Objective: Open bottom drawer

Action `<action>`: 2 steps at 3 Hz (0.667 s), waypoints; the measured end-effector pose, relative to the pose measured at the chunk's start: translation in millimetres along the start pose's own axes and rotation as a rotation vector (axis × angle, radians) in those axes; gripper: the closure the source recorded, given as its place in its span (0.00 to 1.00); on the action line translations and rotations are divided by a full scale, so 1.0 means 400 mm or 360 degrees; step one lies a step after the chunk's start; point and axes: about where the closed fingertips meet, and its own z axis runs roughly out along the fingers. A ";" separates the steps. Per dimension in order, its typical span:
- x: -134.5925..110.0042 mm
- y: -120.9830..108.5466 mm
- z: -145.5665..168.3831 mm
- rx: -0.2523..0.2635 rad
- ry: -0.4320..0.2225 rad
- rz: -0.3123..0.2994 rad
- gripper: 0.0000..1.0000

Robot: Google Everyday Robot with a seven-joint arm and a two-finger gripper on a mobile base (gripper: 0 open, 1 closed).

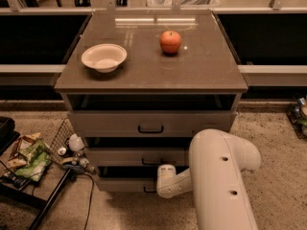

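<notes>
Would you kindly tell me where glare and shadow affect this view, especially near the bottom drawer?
Camera view: glare streaks the cabinet top behind the apple; deep shadow fills the gaps above each drawer; the hand, at the bottom drawer front, sits in dim light.

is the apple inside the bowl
No, the apple sits on the cabinet top apart from the empty bowl, while the gripper is down at the bottom drawer.
</notes>
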 end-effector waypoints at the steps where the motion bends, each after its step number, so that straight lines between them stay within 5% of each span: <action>1: 0.000 0.000 0.000 0.0000 0.0000 0.0000 1.00; 2: 0.000 -0.001 -0.003 0.0000 0.0000 0.0000 1.00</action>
